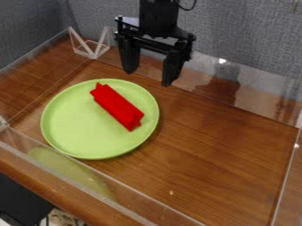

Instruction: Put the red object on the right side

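The red object (117, 105), a bright red bar, lies diagonally on the round lime-green plate (71, 124) at the left of the wooden table. My black gripper (151, 72) hangs above the table behind the plate's far right edge, pointing down. Its two fingers stand wide apart with nothing between them. The gripper is apart from the red object, up and to the right of it in the picture.
A clear plastic wall (141, 199) rims the table at front and sides. A clear plastic corner piece with whitish edges sits at the back left corner. Bare wood (224, 141) spreads to the right of the plate.
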`<state>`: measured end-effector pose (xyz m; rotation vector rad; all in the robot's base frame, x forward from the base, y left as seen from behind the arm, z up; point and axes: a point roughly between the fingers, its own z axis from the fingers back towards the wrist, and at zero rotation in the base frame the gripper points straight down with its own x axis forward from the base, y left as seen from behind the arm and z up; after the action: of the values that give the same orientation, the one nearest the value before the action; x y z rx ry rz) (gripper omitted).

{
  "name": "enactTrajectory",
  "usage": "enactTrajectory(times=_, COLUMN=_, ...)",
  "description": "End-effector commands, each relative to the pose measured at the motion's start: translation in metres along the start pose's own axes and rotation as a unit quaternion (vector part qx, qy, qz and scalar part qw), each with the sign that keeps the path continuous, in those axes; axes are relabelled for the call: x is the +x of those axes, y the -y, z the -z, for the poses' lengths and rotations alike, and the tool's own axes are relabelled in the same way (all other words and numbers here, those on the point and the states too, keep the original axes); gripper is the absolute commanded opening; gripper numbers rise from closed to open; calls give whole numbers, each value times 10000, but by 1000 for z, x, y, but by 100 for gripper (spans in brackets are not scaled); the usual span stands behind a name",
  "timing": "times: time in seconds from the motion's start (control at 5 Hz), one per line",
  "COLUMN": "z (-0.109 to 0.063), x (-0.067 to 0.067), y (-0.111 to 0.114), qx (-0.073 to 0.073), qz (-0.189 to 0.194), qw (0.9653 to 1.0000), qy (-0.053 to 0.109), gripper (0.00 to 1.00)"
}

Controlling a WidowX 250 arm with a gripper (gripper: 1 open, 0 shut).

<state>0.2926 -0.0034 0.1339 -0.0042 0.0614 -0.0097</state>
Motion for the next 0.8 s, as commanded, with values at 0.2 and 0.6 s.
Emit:
enactTrajectory(times=0.2, z=-1, x=-10, y=-21, qx=-49, qz=-1371, qw=9905, qy=103, gripper=100)
enactTrajectory(times=0.6, z=31, x=-2, y=-40, qx=-280, qz=-2608, qw=9638, qy=473, gripper=100)
